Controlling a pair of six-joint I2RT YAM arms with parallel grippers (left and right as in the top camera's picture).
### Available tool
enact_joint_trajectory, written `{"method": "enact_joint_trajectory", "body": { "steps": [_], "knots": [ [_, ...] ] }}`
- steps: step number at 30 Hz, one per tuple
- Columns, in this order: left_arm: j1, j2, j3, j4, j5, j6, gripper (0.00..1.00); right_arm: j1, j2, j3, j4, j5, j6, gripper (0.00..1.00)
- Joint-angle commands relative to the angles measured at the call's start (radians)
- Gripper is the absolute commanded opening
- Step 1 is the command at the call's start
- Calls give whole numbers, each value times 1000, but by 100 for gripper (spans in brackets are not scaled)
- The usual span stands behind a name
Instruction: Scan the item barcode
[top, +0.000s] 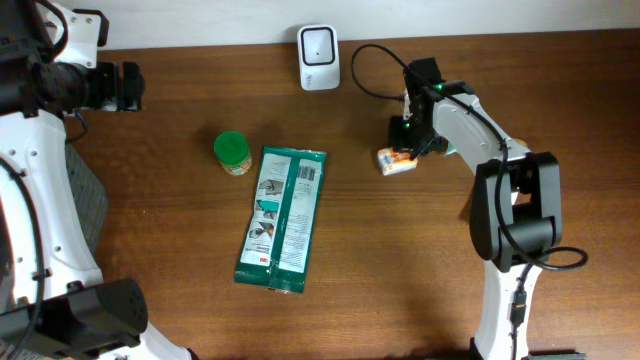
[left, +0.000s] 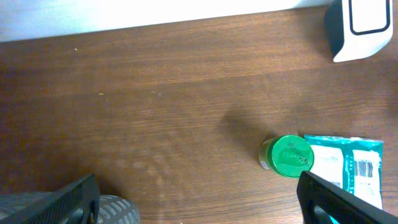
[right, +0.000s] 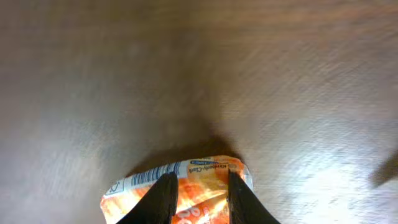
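My right gripper (right: 202, 198) is closed down narrow on the small orange-and-white crinkled foil packet (right: 186, 180), with both fingers (right: 163, 198) pinching its near end. In the overhead view the packet (top: 397, 160) sits at the right-middle of the brown wooden table (top: 420, 290), below and right of the white rounded scanner box with the dark window (top: 319, 44) and well apart from it. I cannot tell whether it is clear of the wood.

My main worry is the grip. It bites only one end of a soft, slippery wrapper, so a quick swing toward the scanner could let the packet twist or slide out. The second risk is a missed read. The barcode runs along the left of the packet's white far edge, on creased foil, so if I present the wrong face or the crease folds over, the window sees nothing.

The left gripper (left: 199, 202) is spread wide and holds nothing. The green-lidded round jar (left: 288, 155) and the flat teal-and-white pouch (left: 348, 168) lie left of my likely path.
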Motion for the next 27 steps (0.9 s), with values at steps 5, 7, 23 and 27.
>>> {"method": "enact_joint_trajectory", "body": {
  "steps": [5, 7, 23, 27],
  "knots": [
    [2, -10, 6, 2, 3, 15, 99, 46, 28, 3, -144, -188, -241, 24],
    [2, -10, 6, 2, 3, 15, 99, 80, 26, 4, -154, -188, -289, 24],
    [2, -10, 6, 2, 3, 15, 99, 70, -306, 85, -367, -242, -308, 32],
    [2, -10, 6, 2, 3, 15, 99, -24, -389, 85, -422, -241, -250, 33]
  ]
}}
